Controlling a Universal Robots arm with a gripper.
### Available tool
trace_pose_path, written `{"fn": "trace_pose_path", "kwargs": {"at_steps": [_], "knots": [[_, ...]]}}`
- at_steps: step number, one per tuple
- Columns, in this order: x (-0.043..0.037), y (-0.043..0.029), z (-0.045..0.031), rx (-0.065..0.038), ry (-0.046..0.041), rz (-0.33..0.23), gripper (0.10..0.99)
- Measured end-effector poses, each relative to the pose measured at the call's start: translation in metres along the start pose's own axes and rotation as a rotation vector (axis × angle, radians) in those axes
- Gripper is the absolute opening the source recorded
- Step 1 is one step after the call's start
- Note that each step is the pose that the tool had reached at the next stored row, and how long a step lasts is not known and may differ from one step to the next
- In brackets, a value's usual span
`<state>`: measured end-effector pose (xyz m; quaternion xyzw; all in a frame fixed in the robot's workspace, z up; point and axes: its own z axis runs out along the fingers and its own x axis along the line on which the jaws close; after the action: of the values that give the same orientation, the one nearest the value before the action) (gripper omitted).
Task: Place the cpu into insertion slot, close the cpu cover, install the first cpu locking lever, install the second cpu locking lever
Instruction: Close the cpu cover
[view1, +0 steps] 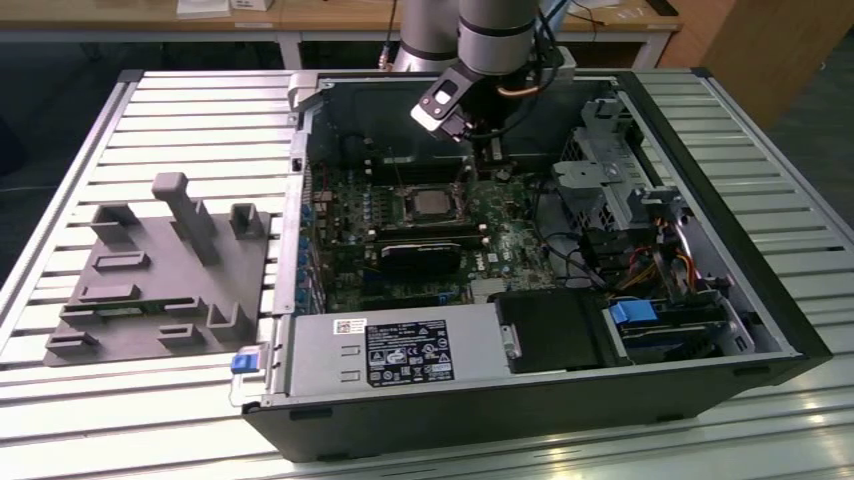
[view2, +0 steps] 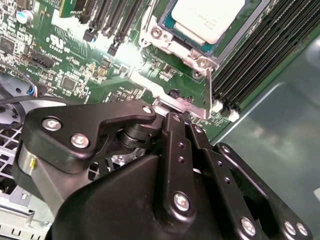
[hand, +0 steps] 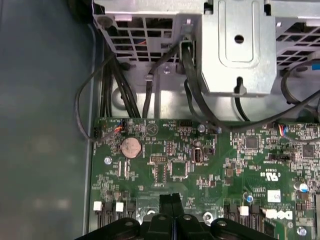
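Hanging over the open computer case (view1: 561, 412) in the upper middle of the exterior view, the gripper (view1: 490, 150) is clenched, its two black fingers (hand: 167, 201) pressed together with nothing seen between them, tips close above the green motherboard (view1: 344, 272). The cpu (view1: 430, 203) sits in the insertion slot (view1: 399, 207) near the frame's centre, below the gripper, to the exterior view's left of it and apart from it. In the second wrist view the silvery cpu cover (view2: 172, 46) lies down around the chip's pale top.
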<state>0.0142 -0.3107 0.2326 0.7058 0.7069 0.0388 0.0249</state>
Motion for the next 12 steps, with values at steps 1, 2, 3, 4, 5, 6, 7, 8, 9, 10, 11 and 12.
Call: {"fn": "trace_pose_path", "kwargs": {"at_steps": [1, 2, 3, 4, 5, 6, 7, 8, 9, 10, 11, 12], "knots": [[0.0, -0.0015, -0.0001, -0.001, 0.0001, 0.0, 0.106], [0.0, -0.0033, -0.0003, -0.003, 0.0, 0.0, 0.106], [0.0, -0.0051, -0.0005, -0.005, 0.0, 0.0, 0.106], [0.0, -0.0069, -0.0006, -0.006, 0.0, 0.0, 0.106], [0.0, -0.0086, -0.0008, -0.008, 0.0, 0.0, 0.106], [0.0, -0.0101, -0.0009, -0.01, 0.0, 0.0, 0.106], [0.0, -0.0115, -0.001, -0.012, 0.0001, 0.0, 0.106], [0.0, -0.0127, -0.0011, -0.013, 0.0001, 0.0, 0.106], [0.0001, -0.0136, -0.0012, -0.013, 0.0001, 0.0, 0.106], [0.0, -0.0145, -0.0013, -0.013, 0.0, 0.0, 0.106], [0.0, -0.0154, -0.0014, -0.014, -0.0001, 0.0, 0.106], [0.0, -0.0161, -0.0015, -0.014, -0.0002, 0.0, 0.106]]}}
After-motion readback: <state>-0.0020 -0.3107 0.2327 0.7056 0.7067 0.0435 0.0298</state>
